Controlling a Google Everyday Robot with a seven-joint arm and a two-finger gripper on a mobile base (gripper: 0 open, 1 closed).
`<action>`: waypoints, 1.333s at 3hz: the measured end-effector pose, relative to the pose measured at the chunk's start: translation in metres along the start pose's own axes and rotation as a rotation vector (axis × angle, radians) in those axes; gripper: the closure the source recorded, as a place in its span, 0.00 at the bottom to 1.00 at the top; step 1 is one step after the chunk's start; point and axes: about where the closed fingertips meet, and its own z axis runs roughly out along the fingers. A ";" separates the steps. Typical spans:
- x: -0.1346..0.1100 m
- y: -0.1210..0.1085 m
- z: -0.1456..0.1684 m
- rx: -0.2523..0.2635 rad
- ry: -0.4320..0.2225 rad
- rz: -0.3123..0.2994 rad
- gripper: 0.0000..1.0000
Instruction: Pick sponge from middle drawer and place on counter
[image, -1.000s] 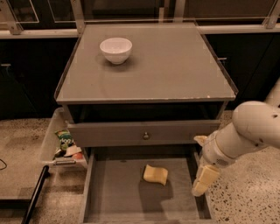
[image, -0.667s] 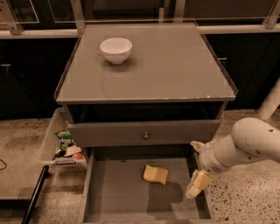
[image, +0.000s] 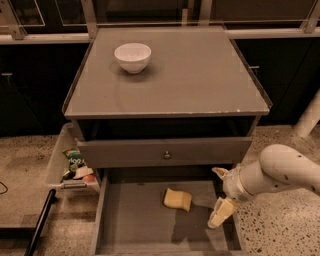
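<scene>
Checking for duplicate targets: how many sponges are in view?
1. The sponge lies on the middle drawer floor, near its centre, left of the open gripper that hangs over the drawer's right side. The floor under the gripper is in shadow.

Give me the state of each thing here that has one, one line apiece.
middle drawer: pulled open, sponge inside.
sponge: lying flat on the drawer floor, not gripped.
claw: open, low over the drawer's right side, right of the sponge and apart from it.
white bowl: upright on the counter.
clear bin: on the floor left of the cabinet, holding snack packets.
</scene>
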 end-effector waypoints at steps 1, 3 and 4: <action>0.009 -0.002 0.026 -0.031 0.008 0.019 0.00; 0.022 -0.010 0.111 -0.050 -0.068 -0.061 0.00; 0.026 -0.010 0.142 -0.065 -0.133 -0.101 0.00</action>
